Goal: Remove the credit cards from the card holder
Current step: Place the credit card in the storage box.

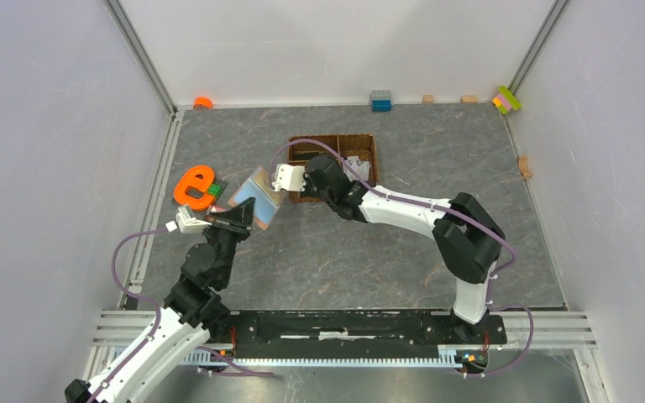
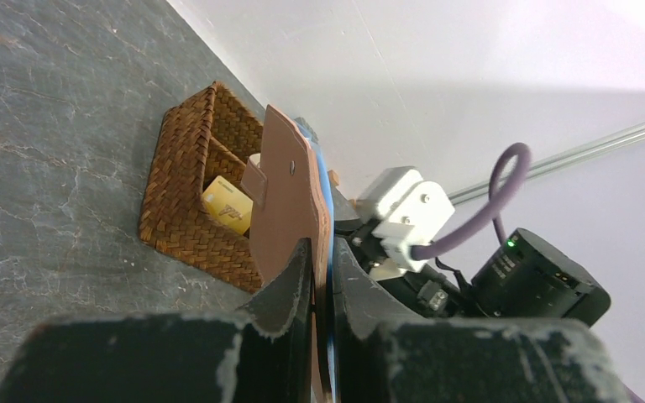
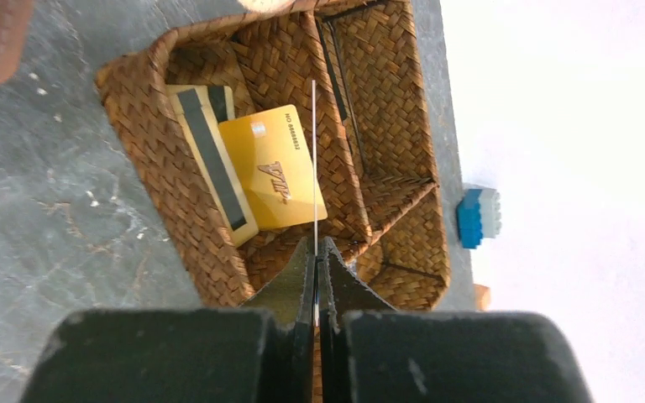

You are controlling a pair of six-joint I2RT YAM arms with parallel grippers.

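My left gripper [image 1: 239,217] [image 2: 321,252] is shut on the salmon-pink card holder [image 1: 256,200] [image 2: 290,201] and holds it upright above the table, left of the basket. A blue card edge [image 2: 325,180] shows along the holder's side. My right gripper [image 1: 302,186] [image 3: 315,243] is shut on a thin card [image 3: 313,168], seen edge-on, over the brown woven basket [image 1: 361,144] [image 3: 176,227] [image 2: 176,227]. Its colour does not show. A gold card [image 3: 273,168] [image 2: 228,206] and a tan card with a dark stripe [image 3: 210,159] lie in the basket's near compartment.
An orange letter-shaped toy [image 1: 193,186] with a green block lies left of the holder. A blue and grey block [image 1: 380,101] [image 3: 479,217], small tan blocks and a coloured block stack [image 1: 507,99] sit along the back wall. An orange object [image 1: 203,102] lies at the back left corner.
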